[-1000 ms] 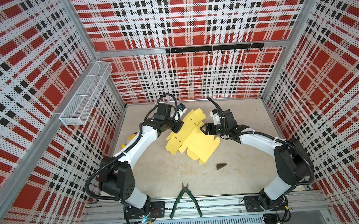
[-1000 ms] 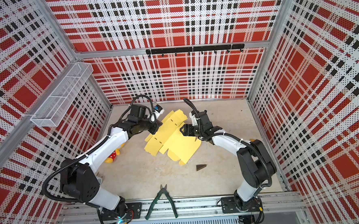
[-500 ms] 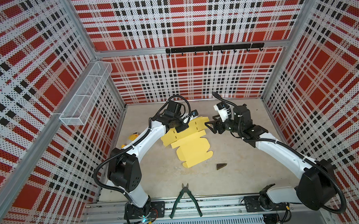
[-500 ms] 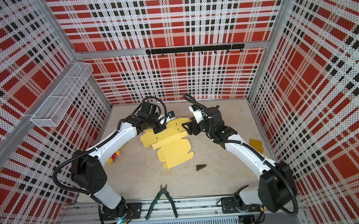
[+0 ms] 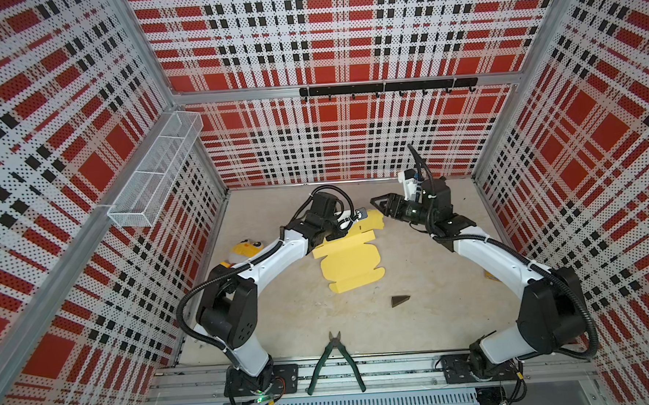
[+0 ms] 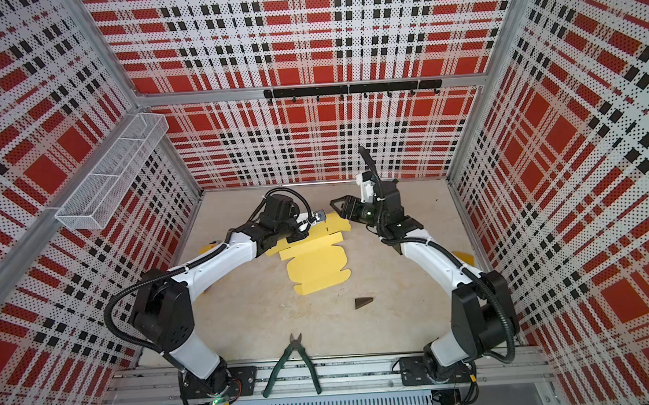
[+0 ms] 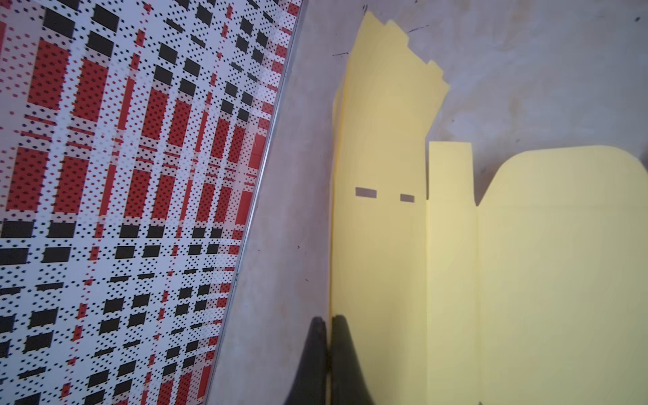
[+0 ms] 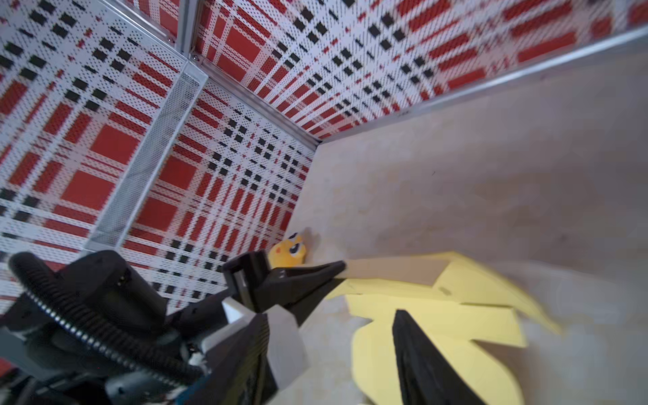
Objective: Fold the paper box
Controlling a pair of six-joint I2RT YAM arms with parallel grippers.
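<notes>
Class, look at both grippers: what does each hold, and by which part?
Left gripper pinches the paper box by the edge of its slotted panel. Right gripper is open, holding nothing.

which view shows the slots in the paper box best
Left wrist view: both slots show sharp, close in the paper box. In both top views only one shows, as a small dark mark; the right wrist view is blurred and shows no slots.

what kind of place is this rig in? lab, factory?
Likely an enclosed robot test cell: plaid perforated walls box in the table, two arms sit bolted to a front rail, and a mesh basket hangs on a wall.
</notes>
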